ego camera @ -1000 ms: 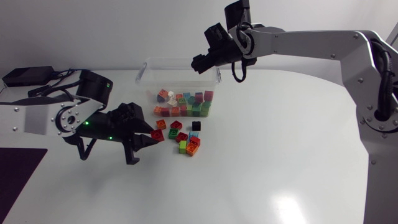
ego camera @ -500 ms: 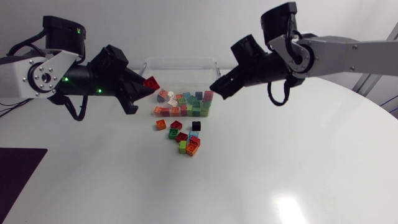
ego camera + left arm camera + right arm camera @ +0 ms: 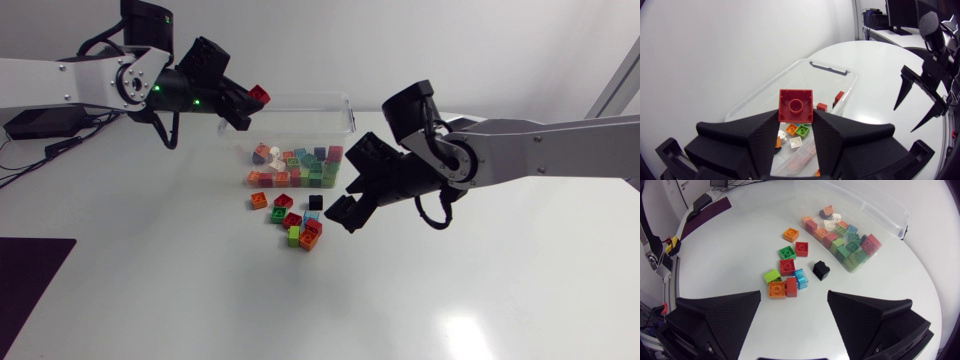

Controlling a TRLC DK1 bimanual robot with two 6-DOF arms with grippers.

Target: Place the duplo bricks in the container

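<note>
My left gripper [image 3: 251, 101] is shut on a red duplo brick [image 3: 260, 95], held in the air over the far left corner of the clear container [image 3: 349, 112]. In the left wrist view the red brick [image 3: 795, 105] sits between my fingers, with the container [image 3: 832, 70] and its several bricks [image 3: 795, 132] below. My right gripper [image 3: 343, 207] stands open low over the table, just right of several loose bricks [image 3: 293, 219]. In the right wrist view those loose bricks [image 3: 787, 267] and a black brick [image 3: 821, 269] lie ahead of my open right gripper [image 3: 794, 298].
The container [image 3: 883, 211] holds several coloured bricks [image 3: 295, 164] heaped at its near end. A dark mat [image 3: 28, 275] lies at the table's near left edge. My right gripper [image 3: 920, 97] shows in the left wrist view beyond the container.
My left arm lifted the red brick from the table to above the container. My right arm came from over the container down to the table beside the loose bricks, its fingers opening wider.
</note>
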